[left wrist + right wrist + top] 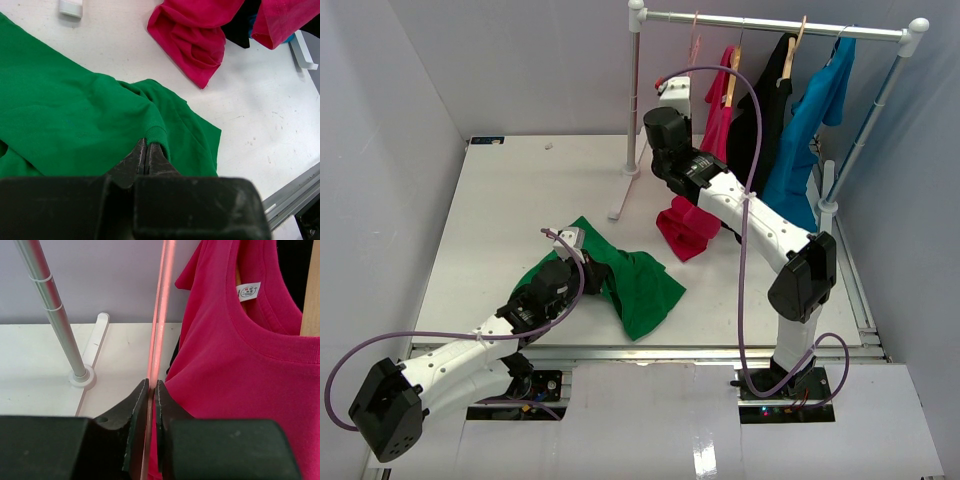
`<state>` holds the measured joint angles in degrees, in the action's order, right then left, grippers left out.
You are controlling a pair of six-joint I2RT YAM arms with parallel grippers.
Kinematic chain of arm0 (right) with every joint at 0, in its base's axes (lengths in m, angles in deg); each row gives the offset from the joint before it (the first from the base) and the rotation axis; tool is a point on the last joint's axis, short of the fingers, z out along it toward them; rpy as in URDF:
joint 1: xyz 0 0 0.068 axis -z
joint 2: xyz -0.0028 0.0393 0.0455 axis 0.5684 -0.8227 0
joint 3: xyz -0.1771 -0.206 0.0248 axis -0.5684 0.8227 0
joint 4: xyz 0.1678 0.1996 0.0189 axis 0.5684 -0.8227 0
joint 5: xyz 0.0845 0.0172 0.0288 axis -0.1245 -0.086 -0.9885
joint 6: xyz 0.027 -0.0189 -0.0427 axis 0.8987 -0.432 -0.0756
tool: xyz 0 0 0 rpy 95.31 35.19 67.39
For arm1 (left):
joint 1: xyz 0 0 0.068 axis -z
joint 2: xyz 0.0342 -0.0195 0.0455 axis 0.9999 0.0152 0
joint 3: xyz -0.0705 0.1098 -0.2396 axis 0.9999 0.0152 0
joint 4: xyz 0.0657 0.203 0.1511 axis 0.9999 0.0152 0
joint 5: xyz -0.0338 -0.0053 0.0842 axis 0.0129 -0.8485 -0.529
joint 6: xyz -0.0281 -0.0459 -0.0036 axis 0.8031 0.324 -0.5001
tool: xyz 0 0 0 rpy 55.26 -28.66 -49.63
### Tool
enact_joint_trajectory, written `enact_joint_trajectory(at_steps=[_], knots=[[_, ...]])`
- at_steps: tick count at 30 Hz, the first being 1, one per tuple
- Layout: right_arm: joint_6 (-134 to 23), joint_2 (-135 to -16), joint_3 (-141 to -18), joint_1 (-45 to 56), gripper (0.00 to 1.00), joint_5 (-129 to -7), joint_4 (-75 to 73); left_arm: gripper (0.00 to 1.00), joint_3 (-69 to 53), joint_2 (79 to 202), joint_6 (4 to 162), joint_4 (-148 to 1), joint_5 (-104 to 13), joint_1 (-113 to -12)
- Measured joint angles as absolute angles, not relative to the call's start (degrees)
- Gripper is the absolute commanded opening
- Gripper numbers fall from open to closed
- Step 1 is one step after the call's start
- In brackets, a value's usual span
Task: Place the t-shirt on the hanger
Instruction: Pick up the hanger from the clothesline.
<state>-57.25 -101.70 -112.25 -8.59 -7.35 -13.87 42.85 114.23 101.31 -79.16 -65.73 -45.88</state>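
Green t-shirt (640,285) heaped on table (520,190), collar (156,134) pinched in closed left gripper (147,150). Right gripper (151,390) clamped on thin pink hanger (159,315) wire beside a hanging red shirt (240,370). Best handled by lifting hanger slowly off rail (770,25), avoiding neighbouring shirt, keeping collar grip firm.

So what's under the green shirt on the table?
The t-shirt lies crumpled on the white table, and table shows around its edges. The left gripper pinches one ribbed edge. Whatever might be beneath the cloth is covered, so I cannot tell.
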Motion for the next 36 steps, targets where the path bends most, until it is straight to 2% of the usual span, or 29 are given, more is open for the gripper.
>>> enact_joint_trajectory(at_steps=[10,18,25,30,36], knots=[[-64.18,-99.86,-112.25,-7.4,0.08,-9.6,-13.86,0.0,42.85,114.21,101.34,-79.14,-65.73,-45.77],[-68.51,-92.59,-110.98,-7.38,0.08,-12.29,-12.65,0.0,42.85,113.88,101.37,-79.1,-66.33,-45.77],[-63.75,-79.96,-97.77,-7.99,0.08,-16.23,-13.57,0.0,42.32,114.93,103.63,-78.5,-68.44,-45.77],[-57.41,-71.93,-86.69,-10.25,0.08,-23.26,-19.78,0.0,37.06,118.44,105.48,-75.47,-68.11,-45.92],[-52.07,-64.84,-76.67,-23.78,0.08,-26.21,-24.68,0.0,25.49,128.17,106.92,-72.41,-61.59,-49.48]])
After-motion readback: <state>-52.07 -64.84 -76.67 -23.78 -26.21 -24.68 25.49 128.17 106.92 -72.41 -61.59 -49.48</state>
